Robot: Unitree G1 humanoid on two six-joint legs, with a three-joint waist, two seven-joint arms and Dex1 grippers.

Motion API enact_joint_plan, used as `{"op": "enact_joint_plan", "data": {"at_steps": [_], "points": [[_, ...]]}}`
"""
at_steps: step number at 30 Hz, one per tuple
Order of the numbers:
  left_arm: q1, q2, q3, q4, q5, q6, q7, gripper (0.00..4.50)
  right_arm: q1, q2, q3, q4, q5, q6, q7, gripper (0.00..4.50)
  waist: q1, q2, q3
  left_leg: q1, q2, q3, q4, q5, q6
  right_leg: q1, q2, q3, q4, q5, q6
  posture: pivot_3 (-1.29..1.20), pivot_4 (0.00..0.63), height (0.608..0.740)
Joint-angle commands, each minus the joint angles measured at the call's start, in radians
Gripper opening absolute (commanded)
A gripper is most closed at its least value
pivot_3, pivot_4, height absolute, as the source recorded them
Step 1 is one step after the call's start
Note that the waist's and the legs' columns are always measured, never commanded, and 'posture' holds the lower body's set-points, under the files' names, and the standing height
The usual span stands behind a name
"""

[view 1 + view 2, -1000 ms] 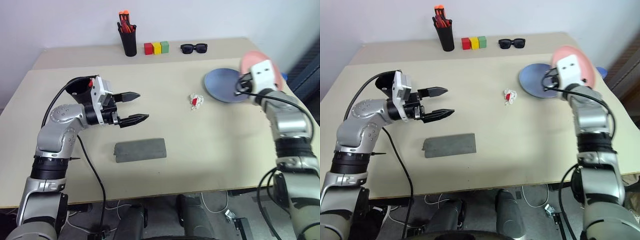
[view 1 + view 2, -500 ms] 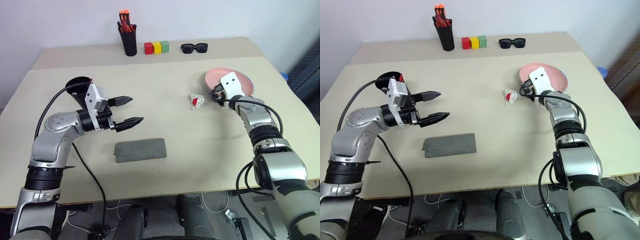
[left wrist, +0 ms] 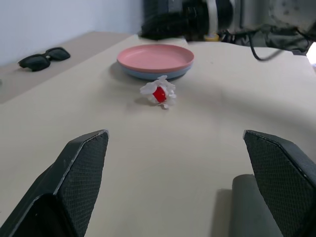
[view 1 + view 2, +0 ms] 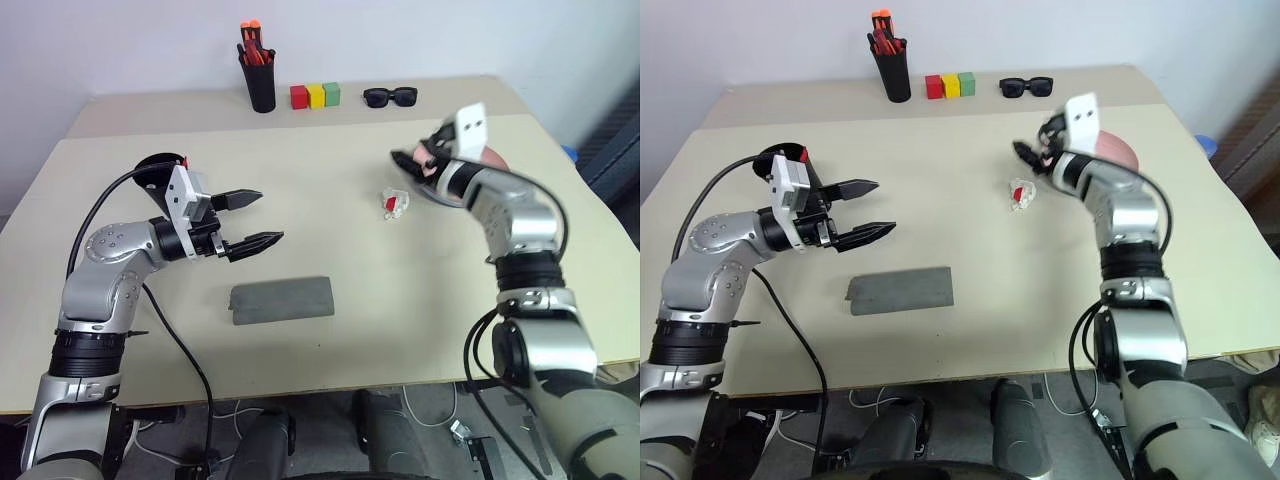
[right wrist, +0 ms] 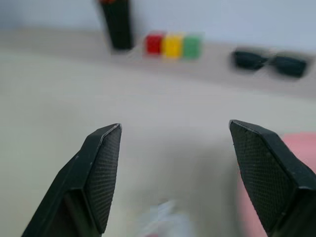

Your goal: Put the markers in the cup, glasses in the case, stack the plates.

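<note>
The case [image 4: 281, 299] lies closed at the table's [image 4: 400, 300] 7 o'clock, long axis left-right. Plates [image 3: 154, 60] sit stacked at 2 o'clock, pink on blue. Both grippers, left [image 4: 255, 219] and right [image 5: 173, 173], gape empty.

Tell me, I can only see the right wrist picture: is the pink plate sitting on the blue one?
Observer: Yes, the pink plate lies right on top of the blue plate.
Operator: Where's the grey case?
Observer: The case lies flat on the table, closer to the robot than the left tool.
Operator: Is that tool holding something?
Observer: No, the left tool is open and empty, above the table.
</note>
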Motion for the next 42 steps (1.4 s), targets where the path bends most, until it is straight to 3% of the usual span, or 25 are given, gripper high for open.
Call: {"op": "enact_joint_plan", "data": {"at_steps": [1, 8, 11, 16, 21, 28, 31, 36, 42], "points": [[-0.019, 0.011, 0.006, -0.011, 0.007, -0.025, -0.010, 4.50, 0.008, 0.014, 0.042, -0.006, -0.051, -0.026, -0.029, 3.53, -0.001, 0.000, 0.000, 0.000, 0.000, 0.000, 0.000, 0.000, 0.000, 0.000, 0.000, 0.000, 0.000, 0.000, 0.000, 0.00, 0.150, 0.740], [-0.008, 0.027, 0.008, -0.023, 0.021, -0.023, -0.011, 4.50, -0.013, 0.021, 0.067, 0.199, -0.121, -0.098, -0.091, 3.53, -0.003, 0.000, 0.000, 0.000, 0.000, 0.000, 0.000, 0.000, 0.000, -0.001, 0.000, 0.000, 0.000, 0.000, 0.000, 0.00, 0.150, 0.740], [-0.004, 0.031, 0.012, -0.026, 0.022, -0.020, -0.008, 4.50, -0.024, 0.021, 0.059, 0.248, -0.113, -0.119, -0.081, 2.70, -0.004, 0.000, 0.000, 0.000, 0.000, 0.000, -0.001, 0.000, 0.000, -0.001, 0.000, 0.000, 0.000, 0.000, 0.000, 0.00, 0.150, 0.740], [-0.005, 0.027, 0.015, -0.029, 0.024, -0.023, -0.003, 4.50, -0.052, 0.013, 0.028, 0.258, -0.086, -0.126, -0.068, 0.15, -0.003, 0.000, 0.000, 0.000, 0.000, 0.000, -0.001, 0.000, 0.000, -0.001, 0.000, 0.000, 0.000, 0.000, 0.000, 0.00, 0.150, 0.740], [-0.007, 0.017, 0.015, -0.035, 0.019, -0.025, 0.004, 4.50, -0.074, -0.006, -0.035, 0.218, -0.040, -0.151, -0.052, 0.03, -0.003, 0.000, 0.000, 0.000, 0.000, 0.000, 0.000, 0.000, 0.000, -0.001, 0.000, 0.000, 0.000, 0.000, 0.000, 0.00, 0.150, 0.740], [-0.022, 0.000, 0.011, -0.028, 0.019, -0.027, 0.013, 4.50, -0.172, -0.088, -0.084, 0.413, -0.090, -0.286, -0.193, 0.03, -0.003, 0.000, 0.000, 0.000, 0.000, 0.000, 0.000, 0.000, 0.000, -0.001, 0.000, 0.000, 0.000, 0.000, 0.000, 0.00, 0.150, 0.740], [-0.021, -0.006, 0.009, -0.034, 0.019, -0.024, 0.016, 4.50, -0.192, -0.084, -0.058, 0.488, -0.127, -0.339, -0.206, 1.11, -0.007, 0.000, 0.000, 0.000, 0.000, 0.000, -0.001, 0.000, 0.000, 0.000, 0.000, 0.000, 0.000, 0.000, 0.000, 0.00, 0.150, 0.740], [-0.008, 0.005, 0.018, -0.055, 0.012, -0.010, 0.016, 4.50, -0.206, -0.088, -0.010, 0.589, -0.205, -0.427, -0.264, 3.63, -0.016, 0.000, 0.000, 0.000, 0.000, 0.000, -0.001, 0.000, 0.000, -0.001, 0.000, 0.000, 0.000, 0.000, 0.000, 0.00, 0.150, 0.740], [0.028, 0.021, 0.056, -0.075, -0.006, 0.010, 0.029, 4.50, -0.214, -0.117, -0.057, 0.567, -0.185, -0.537, -0.308, 3.63, -0.021, 0.000, 0.000, 0.000, 0.000, 0.000, -0.001, 0.000, 0.000, -0.001, 0.000, 0.001, 0.000, 0.000, 0.000, 0.00, 0.150, 0.740]]}}
